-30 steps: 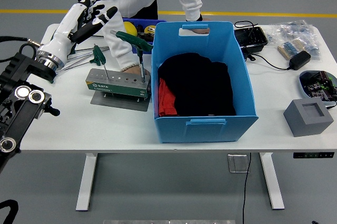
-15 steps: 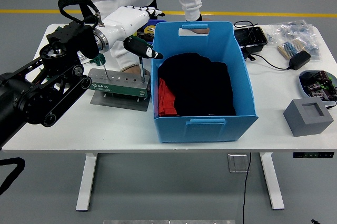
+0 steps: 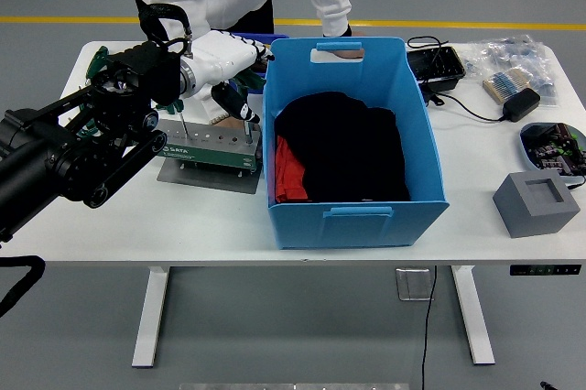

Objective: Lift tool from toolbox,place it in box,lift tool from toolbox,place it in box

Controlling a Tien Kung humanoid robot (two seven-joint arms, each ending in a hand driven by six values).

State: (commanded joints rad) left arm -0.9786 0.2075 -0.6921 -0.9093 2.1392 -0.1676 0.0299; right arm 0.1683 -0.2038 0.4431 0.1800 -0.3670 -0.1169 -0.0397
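Left hand (image 3: 229, 56) curled over a T-handle tool (image 3: 247, 115) standing in the toolbox (image 3: 206, 145) near the table's (image 3: 119, 225) left edge, grasp unconfirmed, presumably for lifting toward the blue box (image 3: 352, 216) alongside.

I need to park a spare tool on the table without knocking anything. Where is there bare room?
Bare tabletop runs along the near edge left of the blue box, in front of the tool holder. A second patch lies between the box and the grey block. The far right corner is crowded with cables and bags, and the left hand works over the holder.
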